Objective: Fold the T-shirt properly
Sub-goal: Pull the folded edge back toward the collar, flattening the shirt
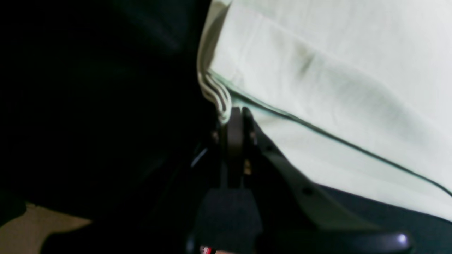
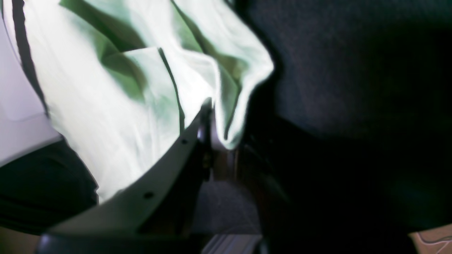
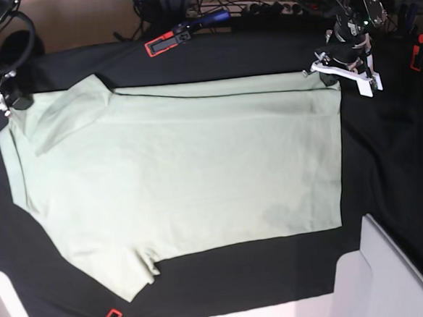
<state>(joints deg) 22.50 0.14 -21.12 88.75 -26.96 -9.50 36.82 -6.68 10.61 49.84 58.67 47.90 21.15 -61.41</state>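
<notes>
A: Largest first: the bench point(image 3: 386, 161), under its black cloth, carries the T-shirt point(image 3: 176, 168) spread almost flat across the middle, far edge already turned over toward us, one sleeve at 7 o'clock, another at 10

B: We judge it light, soft and limp, so it will sag and wrinkle if lifted by one point; we'd take it at two corners along one edge

A: And we have that. Our left gripper point(image 1: 235, 114) is clamped on the layered hem corner at 2 o'clock, our right gripper point(image 2: 208, 106) pinched shut on bunched fabric at 10 o'clock

B: That bunching may pull a crease in, we suspect. Small things: red clamps point(image 3: 161, 43) on the cloth's edges
</notes>
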